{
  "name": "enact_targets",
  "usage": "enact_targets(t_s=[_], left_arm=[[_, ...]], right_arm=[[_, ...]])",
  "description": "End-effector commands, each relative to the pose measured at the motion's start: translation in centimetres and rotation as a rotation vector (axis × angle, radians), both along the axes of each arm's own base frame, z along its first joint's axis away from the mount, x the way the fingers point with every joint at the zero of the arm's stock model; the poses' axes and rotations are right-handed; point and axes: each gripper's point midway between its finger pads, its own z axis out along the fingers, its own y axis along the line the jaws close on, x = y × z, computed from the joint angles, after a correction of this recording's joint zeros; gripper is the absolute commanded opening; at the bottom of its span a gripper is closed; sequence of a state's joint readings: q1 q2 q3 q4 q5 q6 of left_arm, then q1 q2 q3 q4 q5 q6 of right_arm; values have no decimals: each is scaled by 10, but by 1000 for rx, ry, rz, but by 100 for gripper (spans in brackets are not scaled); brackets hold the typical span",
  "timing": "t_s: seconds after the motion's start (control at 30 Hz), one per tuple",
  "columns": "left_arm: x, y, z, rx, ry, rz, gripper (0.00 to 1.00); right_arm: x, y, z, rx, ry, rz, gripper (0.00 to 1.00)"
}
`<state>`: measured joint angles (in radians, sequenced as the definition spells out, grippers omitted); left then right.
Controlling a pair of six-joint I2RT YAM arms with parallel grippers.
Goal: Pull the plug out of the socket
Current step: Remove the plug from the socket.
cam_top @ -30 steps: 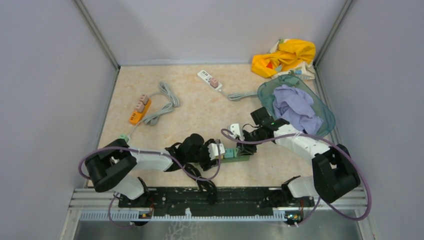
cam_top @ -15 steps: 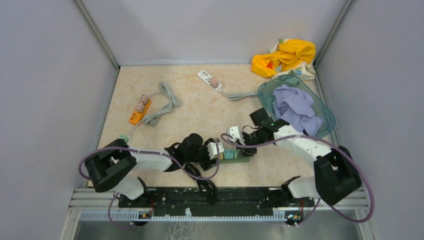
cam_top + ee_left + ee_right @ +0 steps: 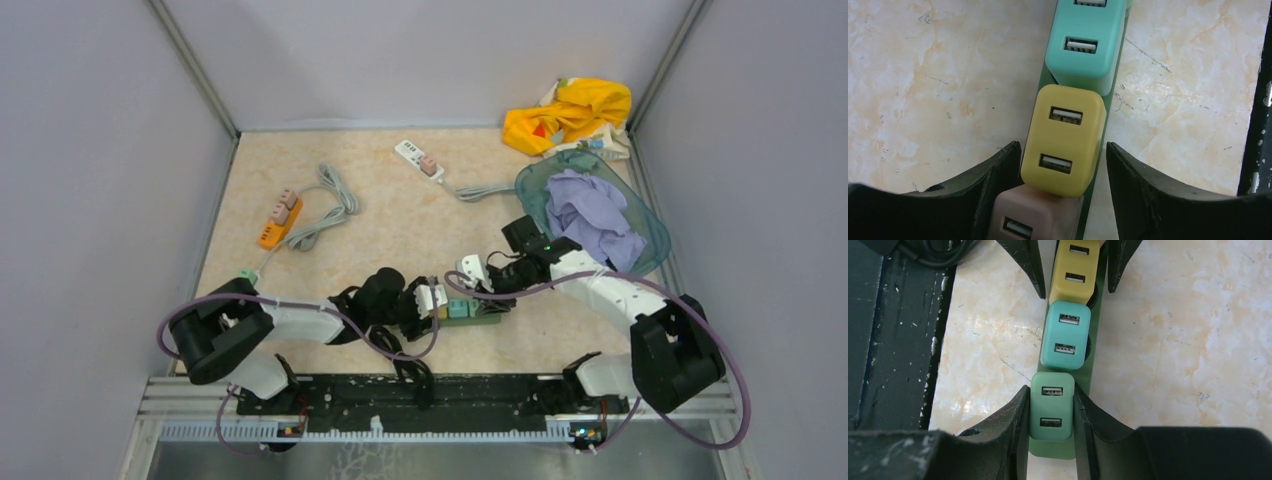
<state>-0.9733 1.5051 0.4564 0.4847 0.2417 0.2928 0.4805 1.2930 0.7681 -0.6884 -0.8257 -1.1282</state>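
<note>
Green plug [image 3: 1051,412] pinched between right fingers [image 3: 1004,430]; teal plug [image 3: 1066,335] adjoining.

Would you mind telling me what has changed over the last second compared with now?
The right hand barely moved at the power strip; its fingers now press both sides of the green plug at the strip's end. The left hand stayed astride the yellow plug, and the strip and its plugs stayed put.

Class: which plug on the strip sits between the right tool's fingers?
The light green plug, at the end of the strip, next to the teal plug; the yellow plug lies beyond.
</note>
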Motion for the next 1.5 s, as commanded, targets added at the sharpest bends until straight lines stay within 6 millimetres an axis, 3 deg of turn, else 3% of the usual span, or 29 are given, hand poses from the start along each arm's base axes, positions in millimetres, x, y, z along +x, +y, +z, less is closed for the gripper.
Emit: enact_targets(t_s=[0.0, 0.13, 0.3, 0.43, 0.5, 0.6, 0.7, 0.97, 1.2, 1.27, 1.37, 1.47], left_arm=[[-7, 9, -15, 48, 37, -9, 1], [-8, 8, -17, 46, 49, -7, 1], [-10, 11, -20, 46, 54, -5, 1], [-10, 12, -21, 50, 48, -8, 1], [-8, 12, -20, 47, 45, -5, 1], [-7, 11, -17, 42, 40, -2, 1], [-8, 12, -16, 35, 45, 5, 1], [-11, 8, -12, -2, 60, -6, 1], [-12, 6, -5, -30, 69, 4, 4], [-13, 5, -3, -46, 78, 9, 9], [-14, 3, -1, -67, 90, 14, 25], [-14, 0, 3, -90, 98, 16, 53]], right_arm=[[-15, 46, 37, 168, 30, 96, 0], [5, 56, 52, 197, 40, -5, 0], [29, 23, 51, 179, -1, -82, 0], [8, 10, 46, 177, -61, 25, 0], [-14, 15, 46, 210, -28, 121, 0], [-26, 30, 46, 199, 9, 179, 0], [-18, 34, 54, 182, 27, 167, 0], [11, 2, 75, 203, -47, 24, 0], [44, -3, 90, 258, -27, -161, 0], [56, -3, 92, 275, -12, -230, 0], [80, -6, 94, 297, -3, -376, 0], [100, -8, 97, 314, -12, -497, 0]])
